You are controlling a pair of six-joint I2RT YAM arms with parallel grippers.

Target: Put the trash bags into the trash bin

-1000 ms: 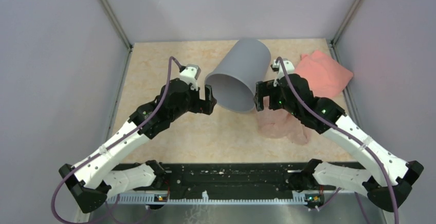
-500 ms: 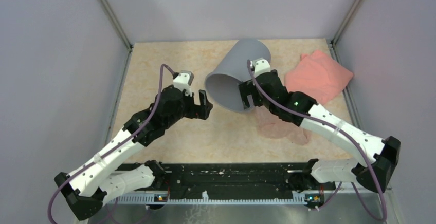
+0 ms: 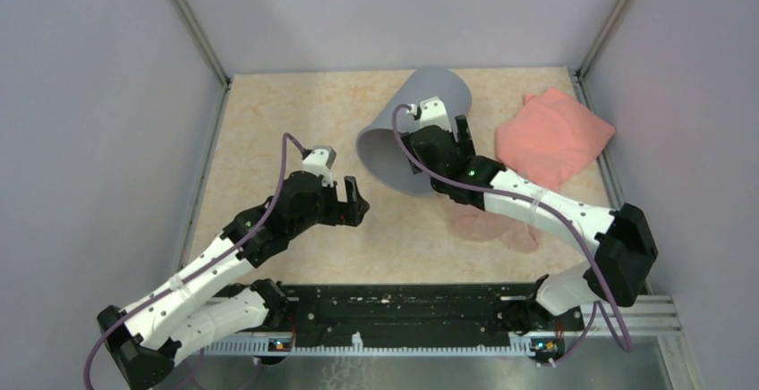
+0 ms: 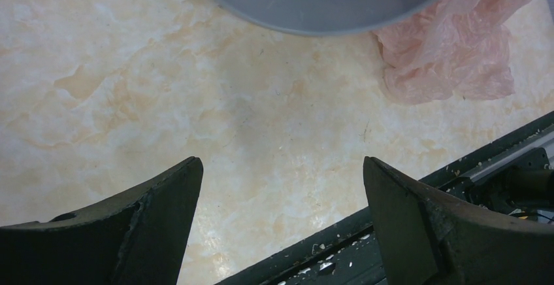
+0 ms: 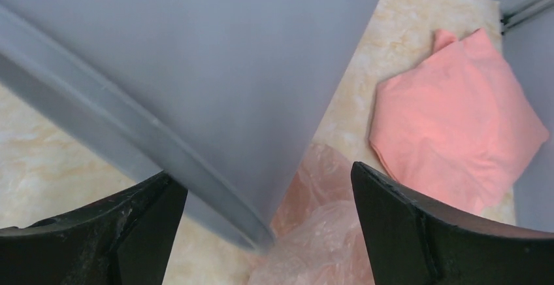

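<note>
Marble tabletop [image 3: 268, 122]: right claw [image 3: 436, 144] moved over bin [image 3: 439, 86], left claw [image 3: 351, 204] retreated.

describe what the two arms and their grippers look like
Both the left arm and right arm have white links joined by chunky black joints, with a purple cable looping along each. The left gripper and right gripper have two broad, matt black fingers. A small green light glows on the right arm.
</note>
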